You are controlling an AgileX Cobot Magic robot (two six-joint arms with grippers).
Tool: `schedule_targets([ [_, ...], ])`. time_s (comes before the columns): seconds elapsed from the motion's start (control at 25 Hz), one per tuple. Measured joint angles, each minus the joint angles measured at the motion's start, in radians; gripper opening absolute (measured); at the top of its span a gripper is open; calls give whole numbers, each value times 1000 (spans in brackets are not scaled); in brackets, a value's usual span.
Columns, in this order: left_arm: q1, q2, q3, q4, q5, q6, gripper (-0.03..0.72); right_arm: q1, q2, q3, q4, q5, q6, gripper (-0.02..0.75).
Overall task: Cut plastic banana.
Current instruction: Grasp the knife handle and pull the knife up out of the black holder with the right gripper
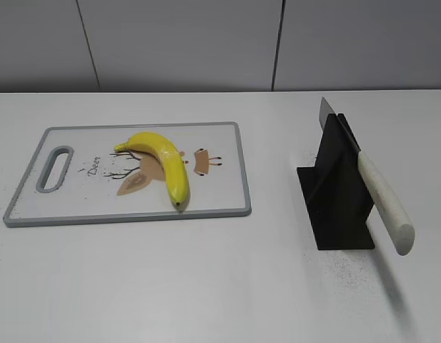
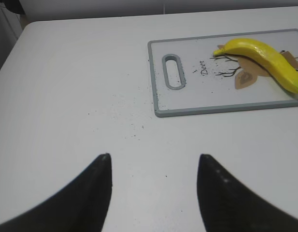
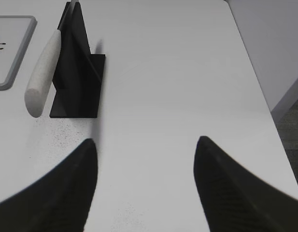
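The banana (image 1: pixel 161 161) lies loose on the cutting board (image 1: pixel 227 204), centre left. Both the left gripper (image 2: pixel 153 166) and right gripper (image 3: pixel 146 150) gape wide, empty. The knife (image 1: pixel 377 196) leans in its stand (image 1: pixel 334 207) at right; a clumsy grab could topple both.

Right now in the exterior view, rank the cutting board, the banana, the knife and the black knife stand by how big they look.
1. cutting board
2. knife, nearer the camera, so unsure
3. black knife stand
4. plastic banana
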Motion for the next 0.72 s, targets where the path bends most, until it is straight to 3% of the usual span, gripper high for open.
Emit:
schedule_targets([
  [0.72, 0, 0, 0, 0, 0, 0, 544, 0, 0, 0, 0, 0, 0, 503],
])
